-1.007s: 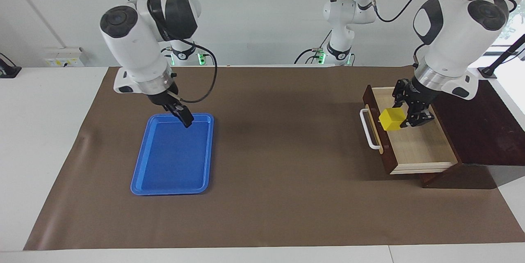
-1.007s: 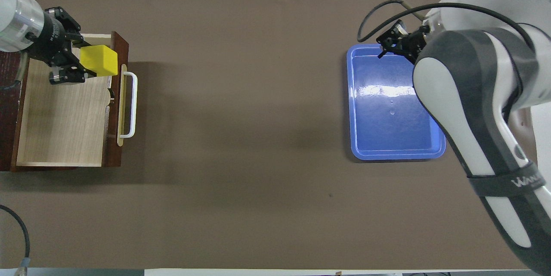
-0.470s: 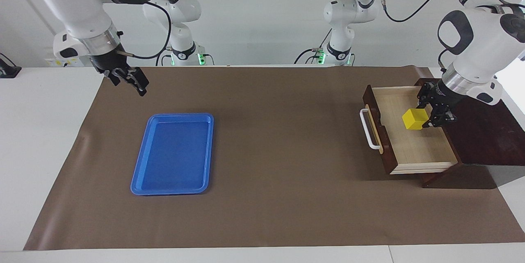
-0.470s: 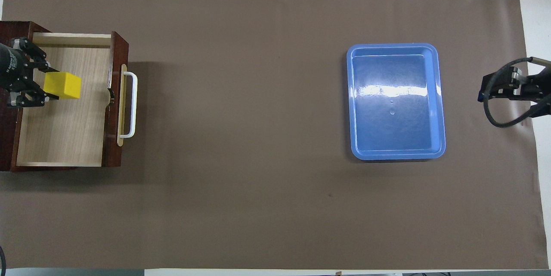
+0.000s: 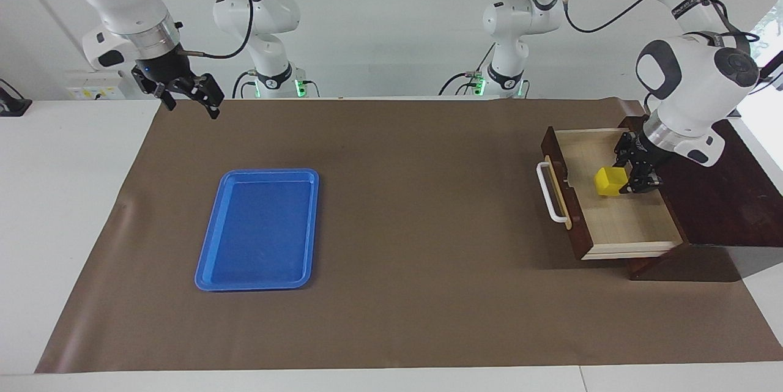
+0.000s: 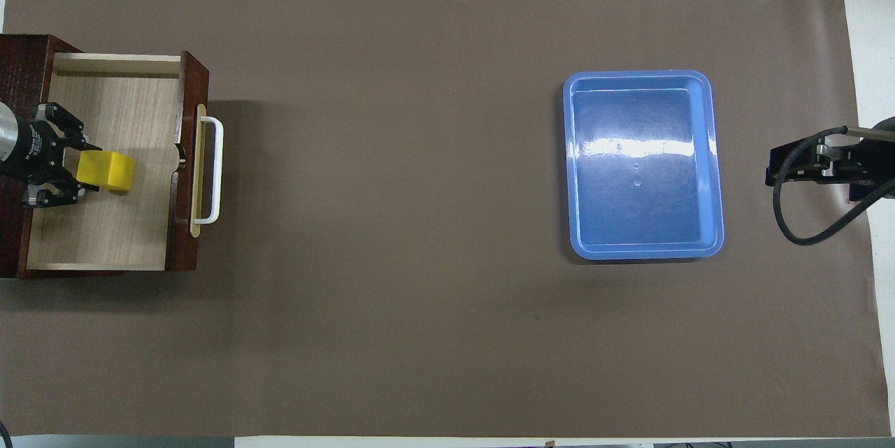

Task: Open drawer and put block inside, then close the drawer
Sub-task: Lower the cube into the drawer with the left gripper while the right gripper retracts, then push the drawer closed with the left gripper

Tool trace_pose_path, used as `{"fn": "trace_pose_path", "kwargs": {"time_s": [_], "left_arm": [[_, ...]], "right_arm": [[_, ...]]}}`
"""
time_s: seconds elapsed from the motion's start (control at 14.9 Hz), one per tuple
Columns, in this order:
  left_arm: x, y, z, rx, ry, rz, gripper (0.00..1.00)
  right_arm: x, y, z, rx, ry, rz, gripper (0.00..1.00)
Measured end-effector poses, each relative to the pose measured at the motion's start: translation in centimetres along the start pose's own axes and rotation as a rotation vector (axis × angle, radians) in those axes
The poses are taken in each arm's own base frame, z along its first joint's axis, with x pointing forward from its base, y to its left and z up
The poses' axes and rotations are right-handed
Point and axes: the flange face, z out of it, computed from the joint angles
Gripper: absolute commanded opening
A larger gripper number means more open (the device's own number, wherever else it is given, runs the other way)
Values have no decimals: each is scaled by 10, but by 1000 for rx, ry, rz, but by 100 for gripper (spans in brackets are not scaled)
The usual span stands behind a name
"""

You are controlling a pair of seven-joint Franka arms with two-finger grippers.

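Lowering the block [image 5: 610, 181] the last bit and letting go cleanly is, by my reading, the step in hand. At the right of the facing view, the yellow cube sits low inside the open drawer [image 5: 618, 221], pinched by the left gripper [image 5: 625, 182], whose fingers are clamped on it. Whether its underside already touches the pale floor I cannot tell. A good release wants the cube settled flat first, then the fingers spread only enough to clear its sides, then a straight lift so nothing drags it toward the drawer front or the dark box [image 5: 722, 196].

The white handle [image 5: 549, 191] juts toward frame centre, free for the closing push afterwards.

At the upper left of the facing view, the right gripper [image 5: 186, 93] waits above the brown mat's [image 5: 416, 208] edge, fingers spread wide and empty. The blue tray [image 5: 257, 230] lies bare, lower left of centre.
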Motion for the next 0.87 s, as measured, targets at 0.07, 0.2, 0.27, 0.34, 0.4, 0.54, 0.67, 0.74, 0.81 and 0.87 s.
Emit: {"fn": "trace_pose_path", "kwargs": {"time_s": [0.07, 0.2, 0.27, 0.34, 0.4, 0.54, 0.67, 0.74, 0.81, 0.87], "left_arm": [[-1, -1, 0, -3, 0, 1, 57], [-2, -1, -1, -7, 1, 3, 100], [-2, -1, -1, -9, 2, 4, 100], [-2, -1, -2, -11, 2, 6, 100], [-5, 1, -6, -18, 3, 10, 100], [-15, 6, -22, -38, 5, 28, 100], [-38, 11, -47, -52, 6, 55, 100], [-55, 13, -59, -61, 6, 55, 100], [-76, 14, -67, -69, 5, 51, 100], [-100, 14, -71, -73, 3, 50, 100]], "right_arm": [[0, 0, 0, 0, 0, -10, 100], [0, 0, 0, 0, 0, -23, 100], [0, 0, 0, 0, -1, -25, 100], [0, 0, 0, 0, -1, -25, 100], [0, 1, 0, 0, -1, -24, 100], [1, 3, 0, 0, -1, -19, 100], [1, 5, 0, 0, -1, -15, 100], [1, 5, 0, 0, -1, -15, 100], [1, 5, 0, 0, -1, -15, 100], [1, 5, 0, 0, 0, -15, 100]]}}
